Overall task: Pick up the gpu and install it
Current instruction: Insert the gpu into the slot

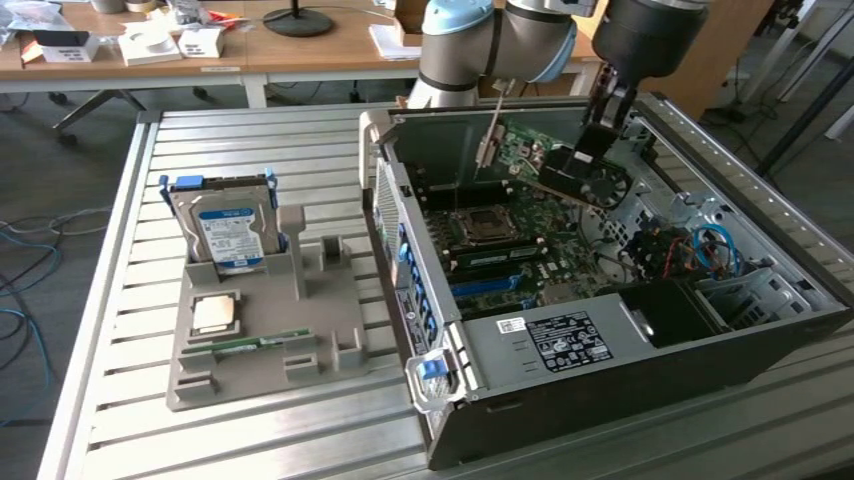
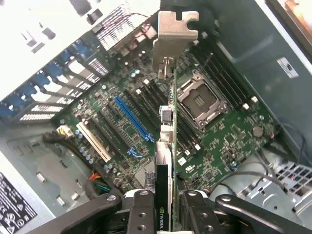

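— Gripper [image 2: 168, 207] jaws pinched the gpu [image 2: 166, 141] by its edge, hanging over the motherboard [image 2: 219, 146] inside the open case [image 1: 641, 400].
— What could have gone wrong?
— Misaligned, its edge might have missed the blue slot [image 2: 130, 118] and scraped nearby parts.

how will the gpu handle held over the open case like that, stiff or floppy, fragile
Probably stiff: the gpu looks straight, edge-on, out to its metal bracket. Likely light for its size, being a thin board with a small fan. Probably fragile: the gripper pinches the end away from the bracket, so a knock on the motherboard could twist it.
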### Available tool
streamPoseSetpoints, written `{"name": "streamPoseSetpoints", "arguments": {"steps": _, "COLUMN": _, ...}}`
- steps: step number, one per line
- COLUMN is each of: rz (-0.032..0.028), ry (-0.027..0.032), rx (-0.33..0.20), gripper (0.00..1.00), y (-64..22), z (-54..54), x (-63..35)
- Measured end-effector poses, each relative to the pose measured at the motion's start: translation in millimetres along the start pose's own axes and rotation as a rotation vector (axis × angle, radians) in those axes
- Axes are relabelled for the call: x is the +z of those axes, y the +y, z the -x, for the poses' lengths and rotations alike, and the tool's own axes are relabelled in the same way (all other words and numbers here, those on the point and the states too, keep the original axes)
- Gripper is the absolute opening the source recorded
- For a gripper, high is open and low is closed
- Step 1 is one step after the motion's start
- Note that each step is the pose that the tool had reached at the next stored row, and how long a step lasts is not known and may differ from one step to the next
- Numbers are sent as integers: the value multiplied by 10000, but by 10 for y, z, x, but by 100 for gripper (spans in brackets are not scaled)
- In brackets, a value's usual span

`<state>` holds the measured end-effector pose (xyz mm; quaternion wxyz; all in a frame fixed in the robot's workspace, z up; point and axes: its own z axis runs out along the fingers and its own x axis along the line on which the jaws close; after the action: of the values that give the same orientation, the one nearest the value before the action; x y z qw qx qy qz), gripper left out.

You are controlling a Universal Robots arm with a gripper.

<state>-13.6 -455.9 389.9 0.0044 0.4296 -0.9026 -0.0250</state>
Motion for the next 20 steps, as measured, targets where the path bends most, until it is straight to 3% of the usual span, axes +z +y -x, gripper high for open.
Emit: {"name": "streamPoseSetpoints", "arguments": {"steps": 20, "rz": 42, "ry": 153, "rx": -3140, "gripper": 26, "y": -1, "z": 0, "x": 22}}
